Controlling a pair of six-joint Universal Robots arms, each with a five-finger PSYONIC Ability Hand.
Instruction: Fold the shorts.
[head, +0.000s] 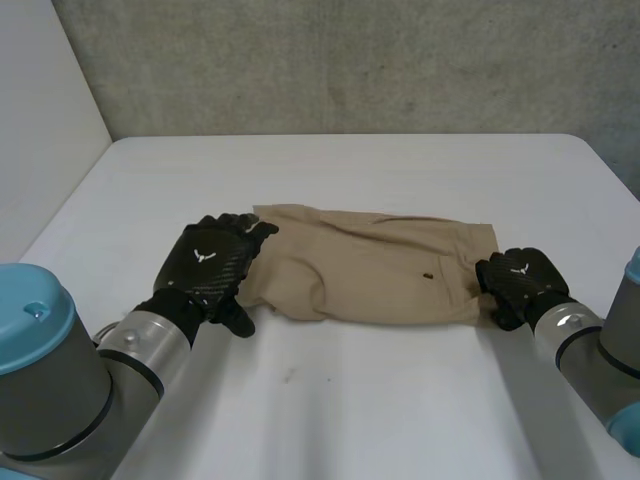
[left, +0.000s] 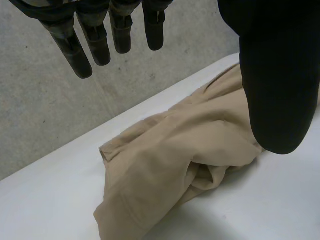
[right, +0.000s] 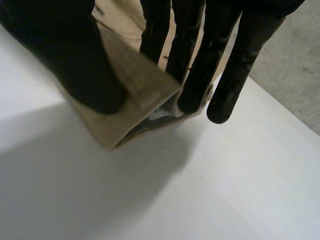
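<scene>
1 hand on the tan shorts (head: 370, 270), which lie flat mid-table on the white table (head: 350, 400), long side running left to right. Left hand (head: 210, 265) hovers near the shorts' left end. In its wrist view the fingers (left: 82, 52) are straight, slightly spread and clear of the cloth, gripping nothing. Right hand (head: 517, 280) is at the right end's near corner, thumb (right: 65, 55) on top and fingers (right: 200, 65) opposite, pinching the folded edge. 1 small white emblem (head: 203, 255) on the back of each hand, too small to read. Dark spot (head: 427, 275) on the cloth.
</scene>
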